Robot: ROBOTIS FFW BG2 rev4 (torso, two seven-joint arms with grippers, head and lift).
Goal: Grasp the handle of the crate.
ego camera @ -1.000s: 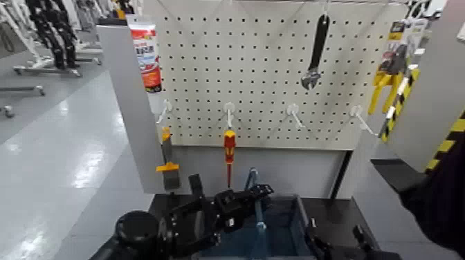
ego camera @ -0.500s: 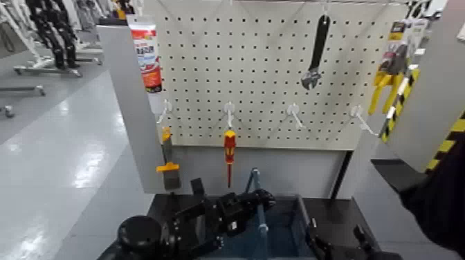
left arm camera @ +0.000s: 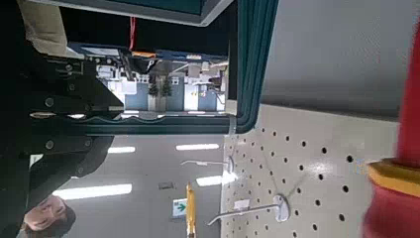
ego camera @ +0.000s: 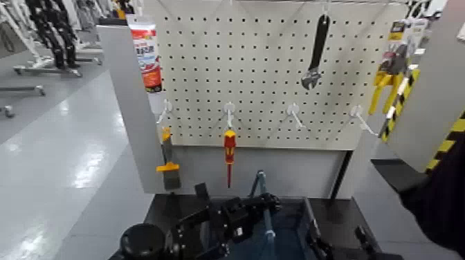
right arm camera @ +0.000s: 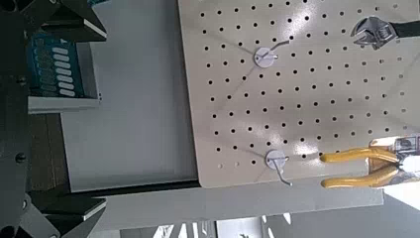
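The handle (ego camera: 262,197), a thin blue-grey bail bar, is running level over the middle of the crate (ego camera: 294,231) at the lower centre of the head view, its far end pointing away from the robot toward the pegboard (ego camera: 270,72). The crate, a blue-teal plastic bin with grey walls, is sitting on a dark surface (ego camera: 339,214) just below the board. The left gripper (ego camera: 266,202) is reaching in from the robot's left, and its black fingertips are meeting the bar at about mid-length; they are closed. The bar's long axis is running level, from the robot toward the pegboard, crosswise to the gripper's reach, so a grasp appears to call for the fingers closing on the bar from its two sides. The left arm is the nearer one. The right gripper (ego camera: 332,247) is lying low, at the crate's right side, apparently idle; it is open.

Behind the handle, a red-yellow screwdriver (ego camera: 229,155) is hanging blade down from a hook, close to the bar's far end. A black wrench (ego camera: 315,55) and yellow-handled pliers (ego camera: 385,83) are hanging well apart to the right on the perforated white board.
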